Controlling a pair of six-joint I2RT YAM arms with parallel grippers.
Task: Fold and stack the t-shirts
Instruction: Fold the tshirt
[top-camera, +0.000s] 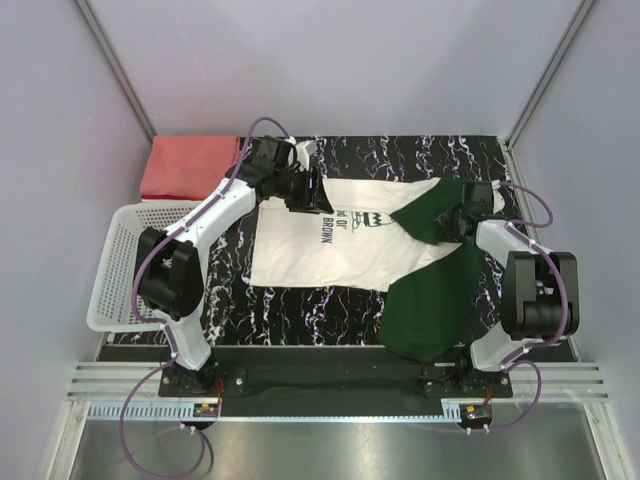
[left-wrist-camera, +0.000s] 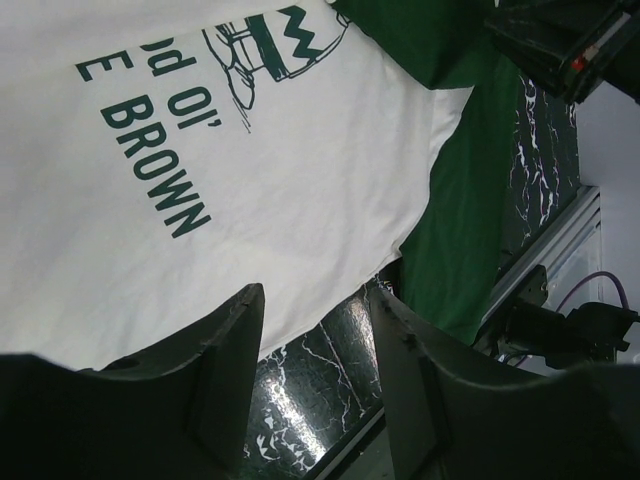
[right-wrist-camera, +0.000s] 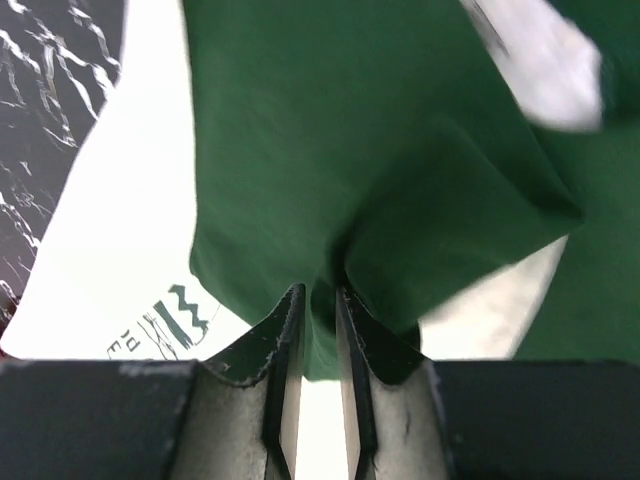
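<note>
On the black marble-patterned tabletop (top-camera: 300, 310): the cream-white cotton t-shirt with dark green sleeves and dark chest lettering (top-camera: 320, 250) lies spread between your two arms, print up.
Right gripper (right-wrist-camera: 318, 300): its jaws are pinched together on a fold of the dark green sleeve cloth (right-wrist-camera: 400, 150), raised over the shirt's right side (the bite looks shallow, close to the cloth's edge).
Left gripper (left-wrist-camera: 315, 300): its jaws are apart and hold nothing, poised over the line where white cloth meets tabletop, beside the lettering.
Plain salmon-red t-shirt (top-camera: 190, 165): lies folded at the far left corner, well apart from the work, just beyond the white plastic mesh basket (top-camera: 120, 270).
Step in hand: by the look of it, folding the green sleeve inward across the chest.
Doing it well: carry the sleeve low and straight toward the print so it lays without a twist, and release only once it rests flat.
Your left arm: press the white body down if it starts to drag.
Risk: the broad green panel (top-camera: 430, 300) reaches the near table edge and may pull the shirt askew.
</note>
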